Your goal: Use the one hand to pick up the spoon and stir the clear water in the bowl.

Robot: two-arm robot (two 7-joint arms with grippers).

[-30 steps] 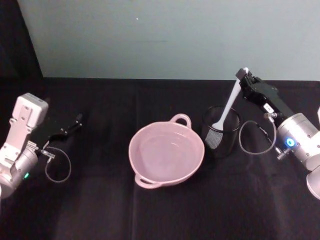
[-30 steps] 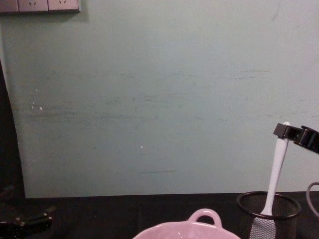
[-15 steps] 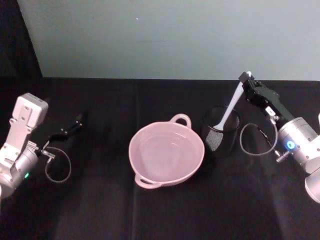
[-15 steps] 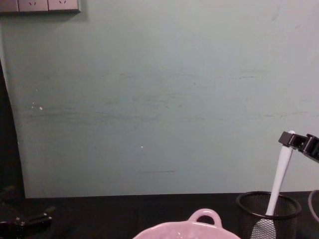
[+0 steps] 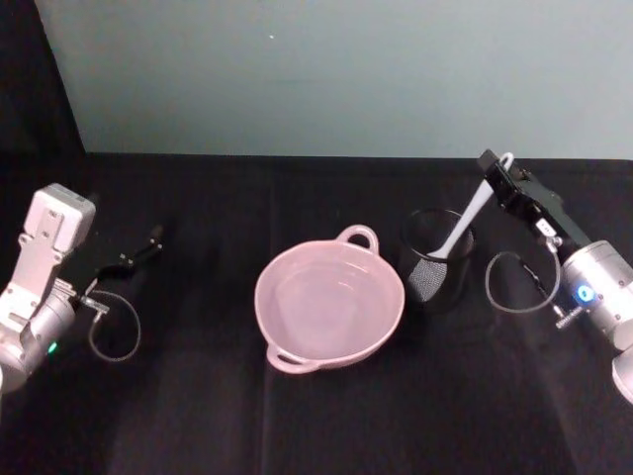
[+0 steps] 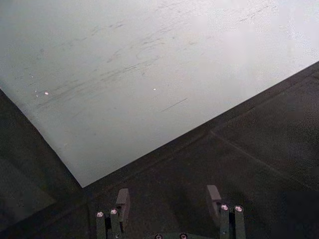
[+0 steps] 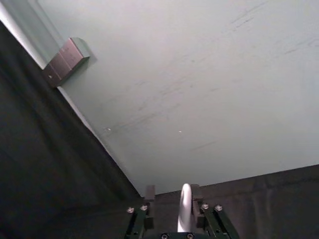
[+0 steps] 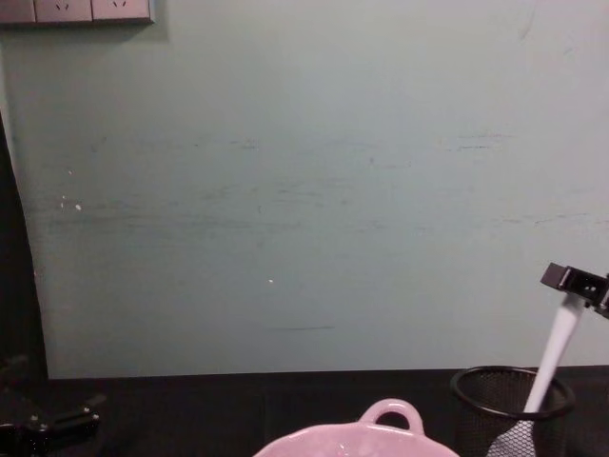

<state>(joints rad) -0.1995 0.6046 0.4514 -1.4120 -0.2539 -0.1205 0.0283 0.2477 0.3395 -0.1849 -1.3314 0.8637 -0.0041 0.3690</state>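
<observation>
Letting go of the spoon [image 5: 473, 216] at its handle tip, the right claw [image 5: 497, 168] leaves it slanted, scoop inside the mesh cup [image 5: 436, 259] right of the bowl [image 5: 329, 303]. Advisable: lift clear of the rim first (avoid tipping). Left claw [image 6: 168, 200] spread, parked far left.

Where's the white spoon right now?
The white spoon leans in the black mesh cup, right of the pink bowl, its handle tip between the opening fingers of the right end effector.

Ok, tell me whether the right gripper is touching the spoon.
Touching. In the right wrist view the right gripper has a finger against one side of the spoon handle; the head view shows it letting go of the handle tip, with the scoop down in the mesh cup.
</observation>
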